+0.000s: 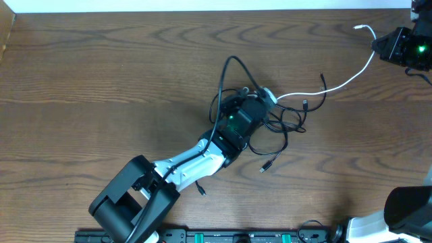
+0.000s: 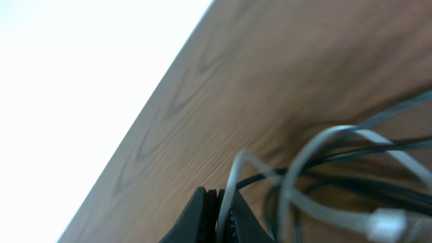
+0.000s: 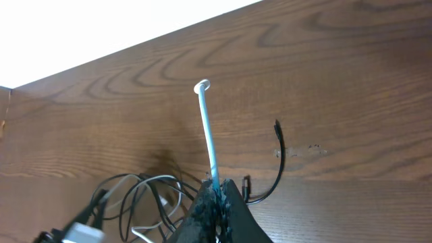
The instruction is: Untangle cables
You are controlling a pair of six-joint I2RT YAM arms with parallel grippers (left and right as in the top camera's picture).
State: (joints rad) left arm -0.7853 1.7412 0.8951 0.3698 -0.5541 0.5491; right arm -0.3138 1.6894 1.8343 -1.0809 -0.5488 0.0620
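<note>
Table: brown wood-grain table [image 1: 101, 81], seen from overhead.
Cables: tangle [image 1: 283, 121] lies near the table's middle, mostly thin black loops knotted over one another. One black loop [image 1: 226, 74] arches out toward the far edge. Small plug ends stick out on the near side.
White cable: white cable [image 1: 337, 84] leaves the tangle and curves across the bare wood to the far right corner. Its free tip curls just past the right gripper.
Left arm: reaches in from the near left edge and sits right on top of the tangle.
Left gripper: left gripper [image 2: 219, 212] has its fingers pressed together. A pale strand, seemingly the white cable, comes out from between them. Black strands cross just beside it; view is blurred.
Right gripper: right gripper [image 3: 217, 196] is at the far right, well apart from the tangle. Its fingers are clamped on the white cable [image 3: 208, 135], which runs straight up from them to its tip.
Loose black end: black end [image 3: 277, 131] lies on the wood beside the right fingers, not held.
</note>
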